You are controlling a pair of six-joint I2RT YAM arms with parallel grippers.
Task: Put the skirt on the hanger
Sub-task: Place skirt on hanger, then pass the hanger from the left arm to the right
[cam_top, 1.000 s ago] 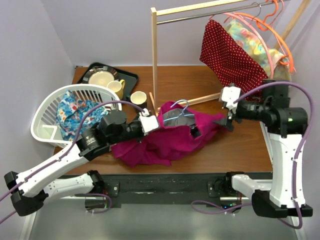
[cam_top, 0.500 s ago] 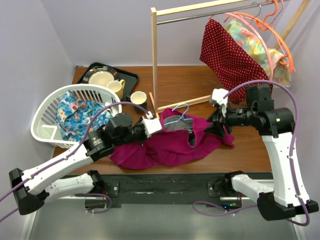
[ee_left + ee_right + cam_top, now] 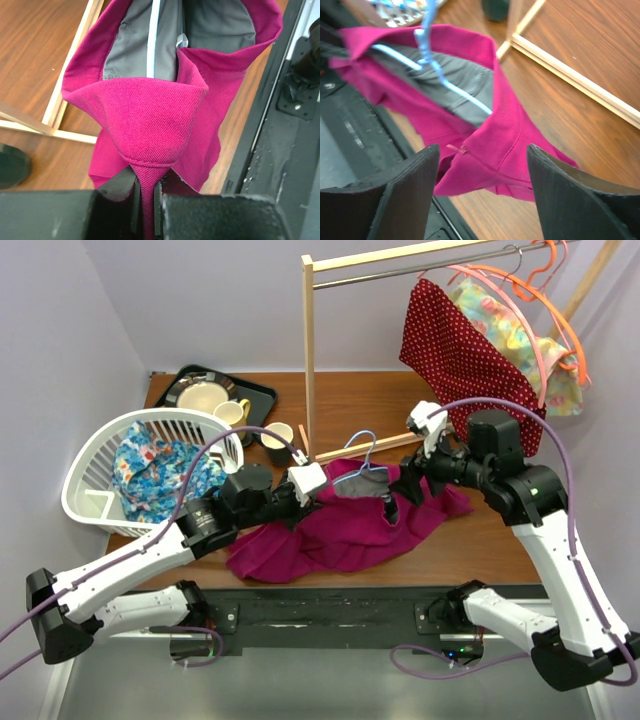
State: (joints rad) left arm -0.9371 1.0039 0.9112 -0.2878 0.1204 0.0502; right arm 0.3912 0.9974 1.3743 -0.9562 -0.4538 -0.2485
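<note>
The magenta skirt (image 3: 340, 530) lies bunched on the table's near middle, its grey-lined waist held up and open. A light blue hanger (image 3: 362, 462) sits inside that waist, its hook sticking up. My left gripper (image 3: 306, 483) is shut on the waist's left edge; the left wrist view shows the skirt (image 3: 145, 115) pinched between the jaws of the left gripper (image 3: 146, 200), with the hanger bar (image 3: 156, 35) beyond. My right gripper (image 3: 404, 486) is open at the waist's right edge. In the right wrist view the skirt (image 3: 505, 135) and hanger (image 3: 431, 57) lie just past the open right gripper (image 3: 482, 160).
A white laundry basket (image 3: 85, 495) with patterned cloth (image 3: 160, 468) stands at the left. Behind it is a black tray (image 3: 262, 392) with a plate and a mug (image 3: 234, 415); a dark cup (image 3: 277, 437) is nearby. The wooden rack (image 3: 309, 360) carries a red dotted garment (image 3: 455, 350) and orange hangers (image 3: 545, 305).
My right arm has shifted slightly left, at the skirt's right waist edge. The left gripper has shifted slightly right, still holding the waist with the hanger inside.
</note>
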